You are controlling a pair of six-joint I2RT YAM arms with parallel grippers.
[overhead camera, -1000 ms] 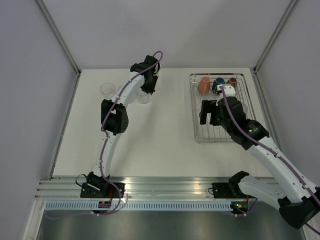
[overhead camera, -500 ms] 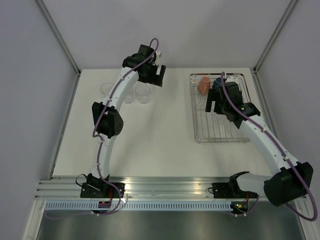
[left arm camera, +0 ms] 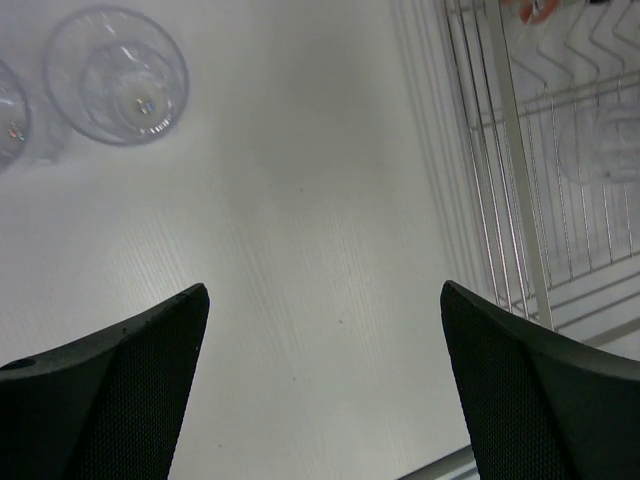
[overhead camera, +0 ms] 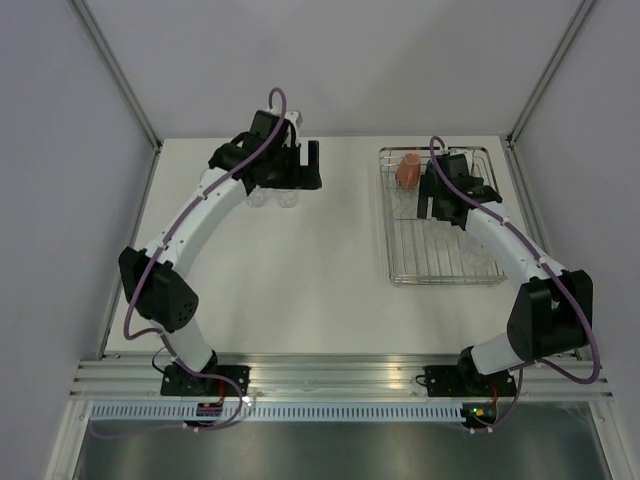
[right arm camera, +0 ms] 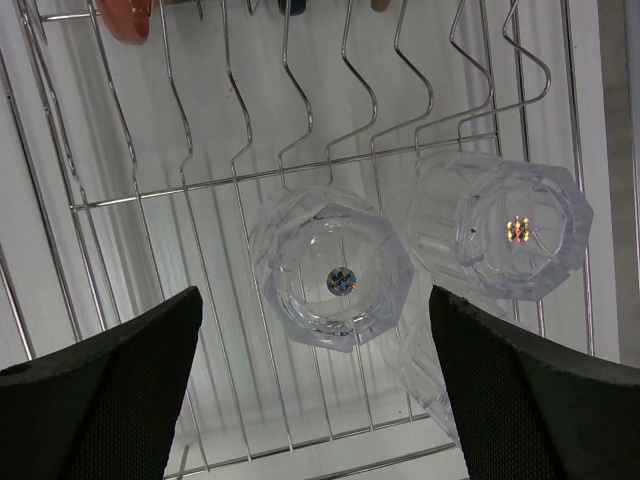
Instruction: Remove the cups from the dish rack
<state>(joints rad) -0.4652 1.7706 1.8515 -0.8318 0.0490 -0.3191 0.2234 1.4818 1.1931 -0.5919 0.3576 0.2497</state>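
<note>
The silver wire dish rack [overhead camera: 440, 262] lies at the right of the table. A salmon-orange mug [overhead camera: 408, 171] stands at its far end. My right gripper [overhead camera: 440, 208] hovers open above the rack. In the right wrist view its open fingers frame one upturned clear glass [right arm camera: 332, 280]. A second glass [right arm camera: 510, 225] sits to the right, and a third [right arm camera: 430, 380] lies partly behind my finger. My left gripper [overhead camera: 310, 168] is open and empty above the table [left arm camera: 330, 200]. Two clear glasses [overhead camera: 287, 199] stand under it, both of them [left arm camera: 117, 75] showing in the left wrist view.
The rack's edge [left arm camera: 510, 150] runs down the right side of the left wrist view, with another glass [left arm camera: 610, 140] inside. Bits of the salmon-orange mug [right arm camera: 128, 18] and a blue mug [right arm camera: 292, 5] peek in at the right wrist view's top. Enclosure walls surround the table.
My left gripper opened and lifted. My right gripper reached farther over the rack, still open.
</note>
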